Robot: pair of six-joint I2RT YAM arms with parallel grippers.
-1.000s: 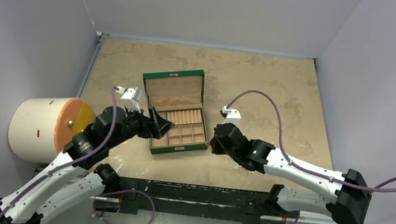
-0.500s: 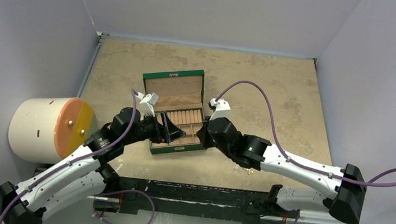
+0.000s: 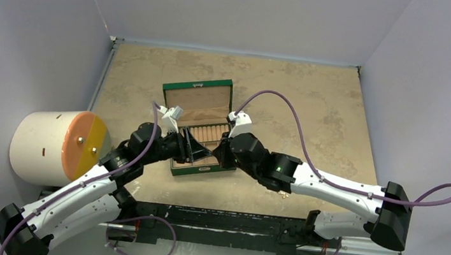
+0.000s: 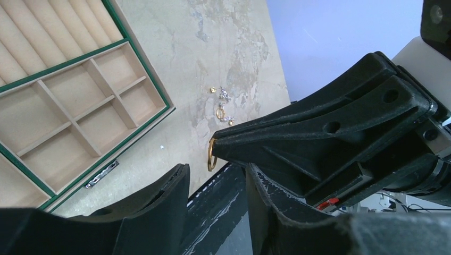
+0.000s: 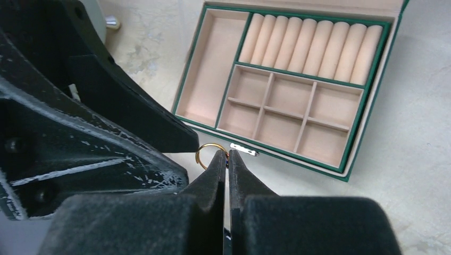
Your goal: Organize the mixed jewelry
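My right gripper [image 5: 227, 157] is shut on a thin gold ring [image 5: 205, 152], pinched at the fingertips, just in front of the open green box [image 5: 367, 133]. The same ring shows in the left wrist view [image 4: 211, 154], at the tip of the right gripper [image 4: 319, 122]. My left gripper [image 4: 215, 169] is open and empty, its fingers on either side just below the ring. More small gold and silver pieces [image 4: 223, 103] lie on the table to the right of the box [image 4: 64, 90]. From above, both grippers meet at the box's front [image 3: 204, 151].
The box lid [image 3: 197, 102] stands open at the back, with tan rolls and small compartments that look empty. A white cylinder with an orange face [image 3: 54, 145] sits at the left. The table's front edge and black base rail [image 3: 225, 220] lie close below the grippers.
The right gripper has moved left from beside the box to its front. The left gripper has moved right to meet it, and the two now sit tip to tip.
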